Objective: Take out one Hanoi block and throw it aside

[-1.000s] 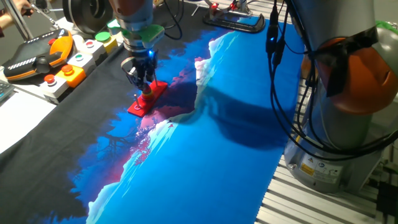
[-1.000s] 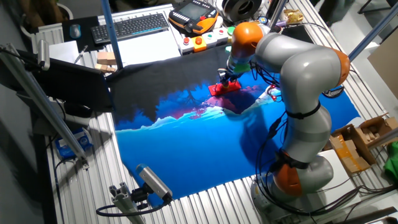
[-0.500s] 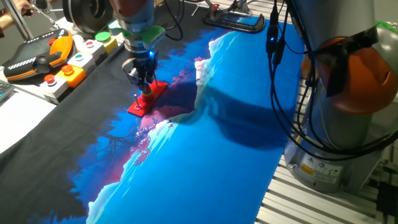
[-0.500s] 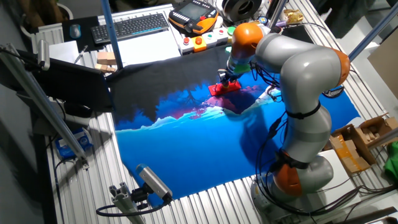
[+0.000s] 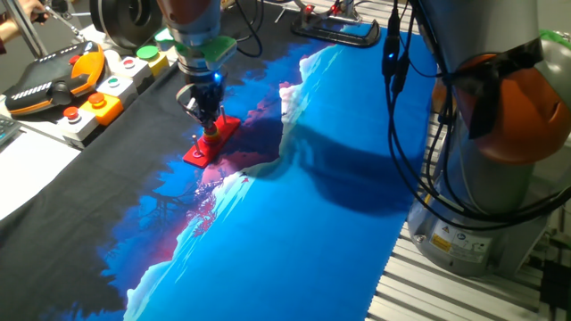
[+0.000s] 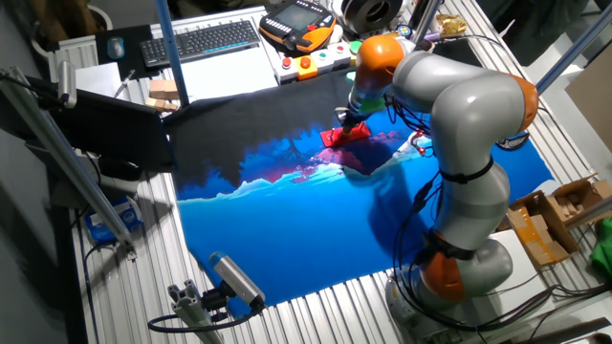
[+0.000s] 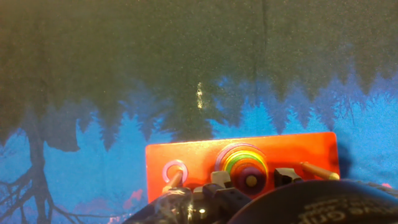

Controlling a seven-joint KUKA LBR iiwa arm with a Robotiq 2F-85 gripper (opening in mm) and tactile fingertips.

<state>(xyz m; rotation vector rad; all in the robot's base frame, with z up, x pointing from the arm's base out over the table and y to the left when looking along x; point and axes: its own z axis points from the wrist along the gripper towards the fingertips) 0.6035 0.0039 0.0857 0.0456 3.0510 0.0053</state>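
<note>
One stack of Hanoi blocks (image 7: pixel 245 167) sits straight below the claw (image 7: pixel 249 177), whose fingers (image 7: pixel 284 176) straddle it, parted, on the red base (image 7: pixel 186 155).

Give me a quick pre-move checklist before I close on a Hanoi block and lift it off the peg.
1. Gripper centred over the ring stack: ok; fingertips sit on either side of the stack in the hand view.
2. Jaws open: ok.
3. Red base flat on the cloth: ok.
4. Side pegs outside the fingers: ok.
5. Fingers level with the top block only: cannot tell.
6. Throw zone free: ok; open blue cloth beside the base.
</note>
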